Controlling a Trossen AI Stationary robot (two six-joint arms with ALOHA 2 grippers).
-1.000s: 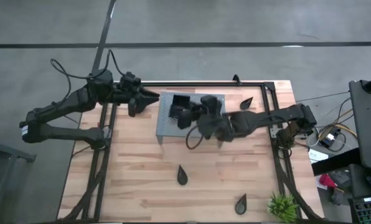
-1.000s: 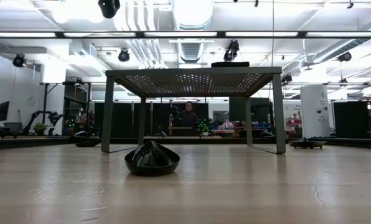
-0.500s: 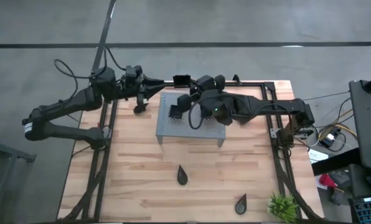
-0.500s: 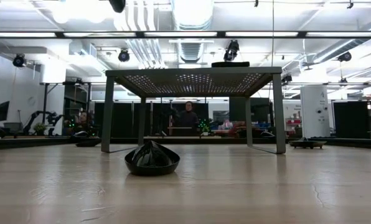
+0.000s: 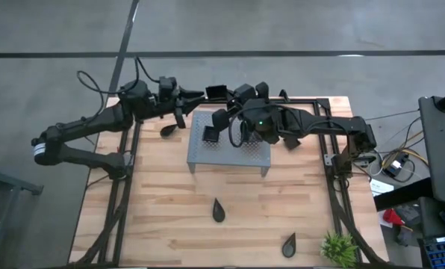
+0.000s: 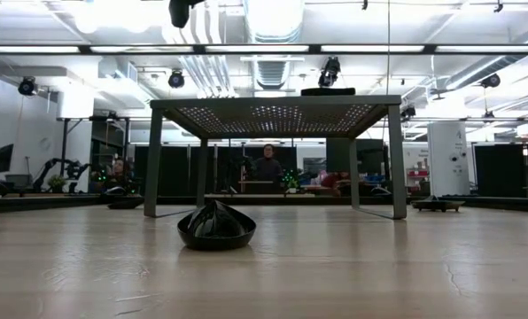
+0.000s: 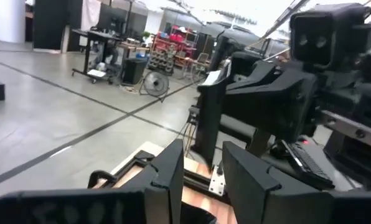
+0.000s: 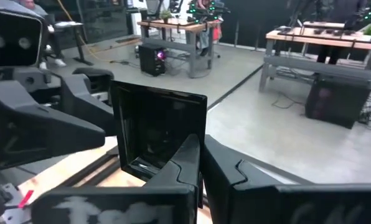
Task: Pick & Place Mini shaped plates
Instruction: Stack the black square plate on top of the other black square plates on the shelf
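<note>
- The table (image 5: 170, 209) is pale wood with visible grain and plank seams, a smooth satin surface.
- The rack (image 5: 241, 153) is grey perforated metal, matt, on thin metal legs.
- The square plate (image 8: 157, 134) looks like glossy black glaze or plastic and mirrors the room.
- The teardrop plate (image 6: 215, 229) is black with a soft sheen.
- The right gripper (image 8: 201, 165) has matt black plastic jaws.
- The floor (image 5: 282, 30) is dull grey concrete.

The square plate (image 5: 216, 93) is lifted off the rack (image 5: 230, 149) by the right gripper (image 5: 224, 98) and carried to the table's far edge, where it is met by the left gripper (image 5: 200, 95).
</note>
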